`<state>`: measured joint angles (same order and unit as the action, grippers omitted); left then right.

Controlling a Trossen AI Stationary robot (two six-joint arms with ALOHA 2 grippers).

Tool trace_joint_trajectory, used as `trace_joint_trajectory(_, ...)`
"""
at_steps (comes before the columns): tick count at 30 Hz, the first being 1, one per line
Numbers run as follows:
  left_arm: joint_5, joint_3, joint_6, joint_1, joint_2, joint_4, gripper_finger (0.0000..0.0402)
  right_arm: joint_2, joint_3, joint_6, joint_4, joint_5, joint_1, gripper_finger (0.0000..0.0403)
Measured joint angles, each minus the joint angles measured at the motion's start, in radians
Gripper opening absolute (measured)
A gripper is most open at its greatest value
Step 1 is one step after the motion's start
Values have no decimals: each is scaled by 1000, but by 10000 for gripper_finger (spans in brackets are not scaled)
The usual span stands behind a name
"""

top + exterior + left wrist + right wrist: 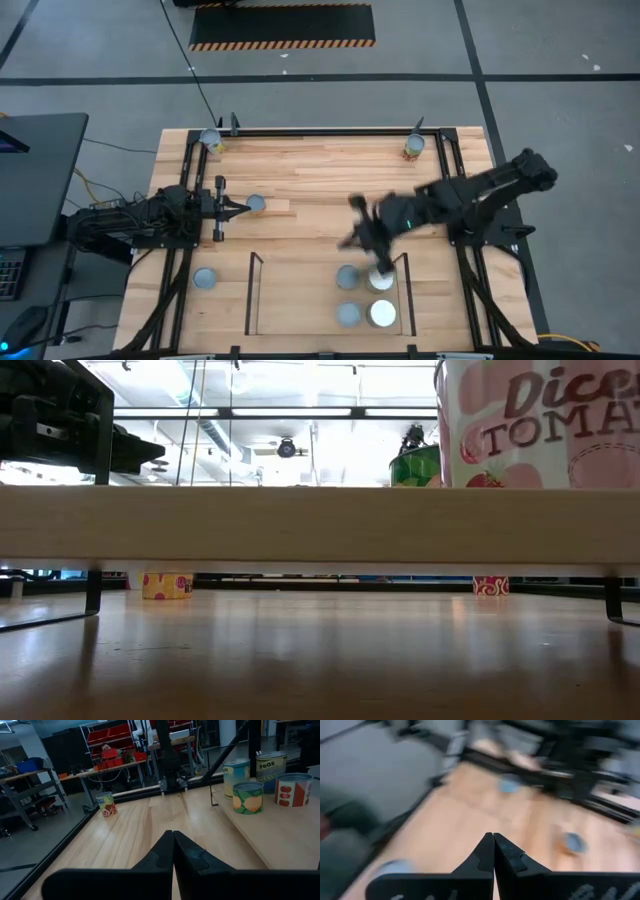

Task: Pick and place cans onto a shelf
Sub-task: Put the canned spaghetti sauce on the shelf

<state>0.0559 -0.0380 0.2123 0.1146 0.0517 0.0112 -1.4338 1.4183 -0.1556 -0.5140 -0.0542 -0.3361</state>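
Four cans stand in the right part of the shelf (252,295): two grey-topped (347,277) (348,314) and two white-topped (381,280) (382,314). My right gripper (357,222) is shut and empty, blurred, just beyond the shelf's far side near these cans; it also shows in the right wrist view (493,838). My left gripper (240,208) is shut and empty at the table's left, its tips pointing at a grey-topped can (256,204) close by; it also shows in the left wrist view (173,837). Another can (204,279) stands left of the shelf.
Two more cans stand at the far corners (211,140) (414,147). The black outer frame (330,131) runs round the wooden table. In the left wrist view the shelf's cans (248,796) stand together. The shelf's left half (300,300) is bare wood.
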Motion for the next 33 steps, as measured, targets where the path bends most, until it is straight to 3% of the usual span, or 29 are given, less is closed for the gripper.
trace_joint_trajectory(6,0,0,0,0,0,0,11,55,-170,51,196,-103,238,4)
trace_joint_trajectory(11,0,0,0,0,0,0,11,52,-182,90,151,-266,357,10)
trace_joint_trajectory(18,0,0,0,0,0,0,11,148,-182,171,-61,-262,500,62)
trace_joint_trajectory(24,0,0,0,0,0,0,11,165,-182,242,-284,-192,676,129)
trace_joint_trajectory(33,0,0,0,0,0,0,11,170,-212,293,-384,-181,875,241)
